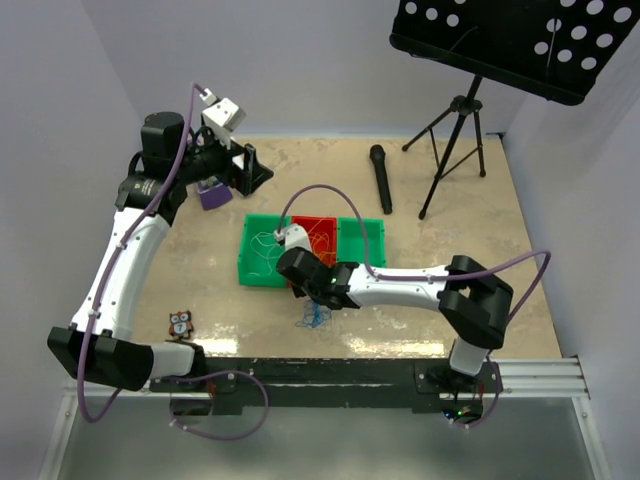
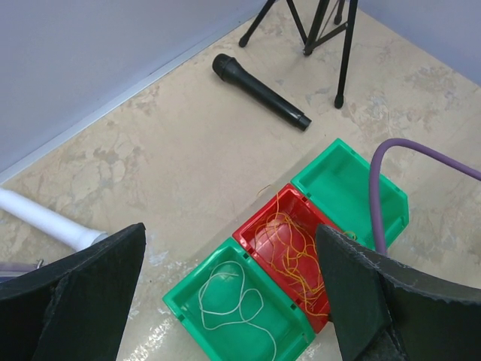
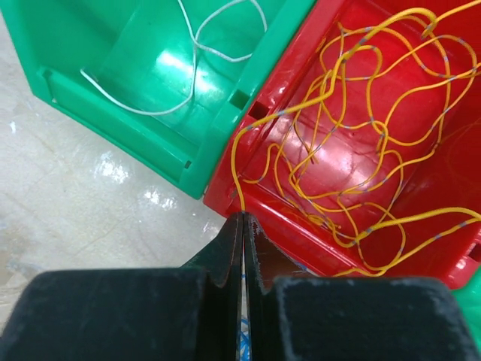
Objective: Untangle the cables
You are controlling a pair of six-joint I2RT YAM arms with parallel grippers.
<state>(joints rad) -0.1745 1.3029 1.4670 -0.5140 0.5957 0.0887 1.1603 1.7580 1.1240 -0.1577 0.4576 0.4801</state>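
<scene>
The cables lie sorted by colour. A white cable [image 2: 225,297] coils in the left green bin [image 2: 180,301], and an orange-yellow cable [image 3: 353,128] fills the red bin [image 3: 451,188]. A blue cable [image 1: 315,318] lies on the table in front of the bins, under my right arm. My right gripper [image 3: 242,216] hovers over the red bin's near rim. It is shut on a strand of the orange-yellow cable that runs up over the rim into the fingertips. My left gripper [image 2: 231,237] is open with nothing between its fingers, raised high at the far left, looking down on the bins.
A second green bin [image 1: 362,240] adjoins the red one on the right. A black microphone [image 1: 380,178] lies behind the bins, beside a music stand's tripod [image 1: 455,140]. A purple object [image 1: 212,193] sits far left, and a small owl figure [image 1: 180,323] near the front left.
</scene>
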